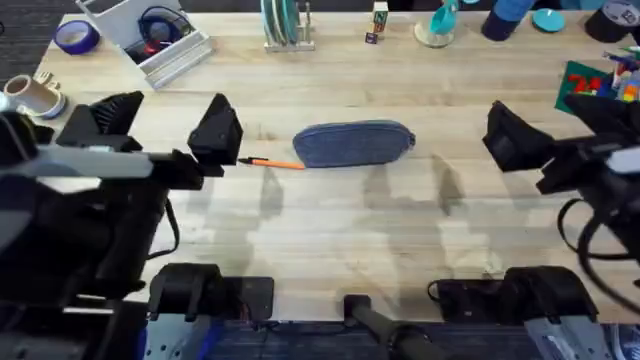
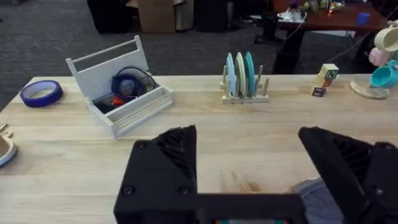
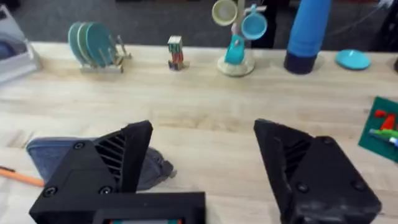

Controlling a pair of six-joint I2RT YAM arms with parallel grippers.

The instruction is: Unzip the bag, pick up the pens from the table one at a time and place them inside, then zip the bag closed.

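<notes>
Trouble seems most likely at the zipper: the bag [image 1: 353, 143] lies loose on the table [image 1: 330, 230] with nothing pinning it, so a pull on the slider by one arm alone would probably drag the whole pouch instead of opening it. Its zipper looks closed, though the pull tab is too small to make out. One orange pen [image 1: 270, 163] lies just beside the bag's left end, thin and flat on the wood, so fingers closing on it could skid over it or nudge it under the fabric. The left gripper [image 1: 170, 125] hovers left of the pen with its jaws apart and nothing between them; the right gripper [image 3: 205, 168] also stands wide open and empty, raised well to the right of the bag. Clutter sits along the far edge, well apart from the bag: a white tray [image 2: 118, 87] holding blue headphones, a roll of blue tape [image 2: 41, 93], a plate rack [image 2: 244, 78], small blocks [image 2: 324, 79] and a mug tree [image 3: 237, 37]. Nothing stands between either gripper and the bag.
</notes>
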